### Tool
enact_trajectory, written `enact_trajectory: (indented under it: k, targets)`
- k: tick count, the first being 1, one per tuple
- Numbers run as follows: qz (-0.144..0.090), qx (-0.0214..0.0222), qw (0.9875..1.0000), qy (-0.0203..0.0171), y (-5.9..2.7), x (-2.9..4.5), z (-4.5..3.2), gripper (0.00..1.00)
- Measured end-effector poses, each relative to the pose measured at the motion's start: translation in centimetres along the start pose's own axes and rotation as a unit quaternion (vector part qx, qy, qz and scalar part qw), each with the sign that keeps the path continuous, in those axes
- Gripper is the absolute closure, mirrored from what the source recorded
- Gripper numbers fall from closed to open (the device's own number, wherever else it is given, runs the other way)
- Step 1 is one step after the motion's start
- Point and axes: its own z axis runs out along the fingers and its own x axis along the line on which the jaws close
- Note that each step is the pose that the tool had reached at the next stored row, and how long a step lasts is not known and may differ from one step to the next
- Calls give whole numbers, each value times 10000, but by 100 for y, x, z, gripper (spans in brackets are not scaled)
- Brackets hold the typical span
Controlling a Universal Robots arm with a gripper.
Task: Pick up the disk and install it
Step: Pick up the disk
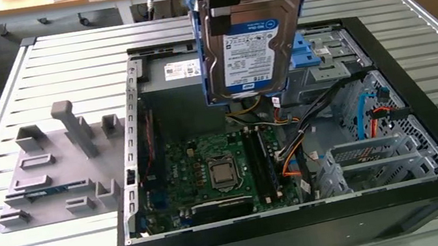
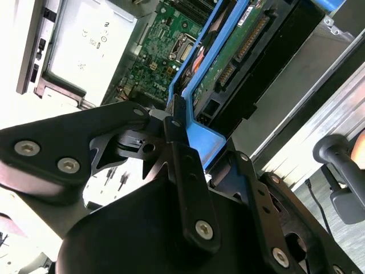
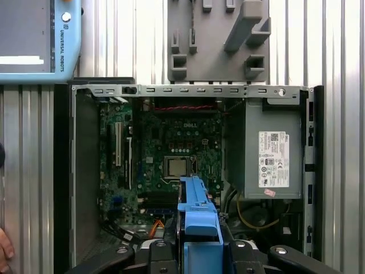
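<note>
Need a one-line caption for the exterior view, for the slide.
Gripper holds the disk upright over the open computer case, motherboard exposed below.

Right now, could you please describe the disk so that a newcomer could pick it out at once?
Find the open black computer case lying on the slatted metal table. Above it, the gripper holds the disk upright. The disk is flat and silver, with a blue-and-white label and a blue frame, unlike the grey power supply seated inside the case.

In the exterior view I see a case [image 1: 307,231] holding a motherboard [image 1: 208,164]; power supply [image 1: 171,85] at its twelve o'clock, grey fixture [image 1: 59,168] at nine.
</note>
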Motion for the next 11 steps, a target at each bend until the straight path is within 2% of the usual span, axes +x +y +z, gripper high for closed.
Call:
enact_trajectory:
  k: [5, 11]
  targets:
    - [15, 0, 10000, 0, -60, 3, 0, 64]
    - [16, 0, 10000, 0, -62, 3, 0, 64]
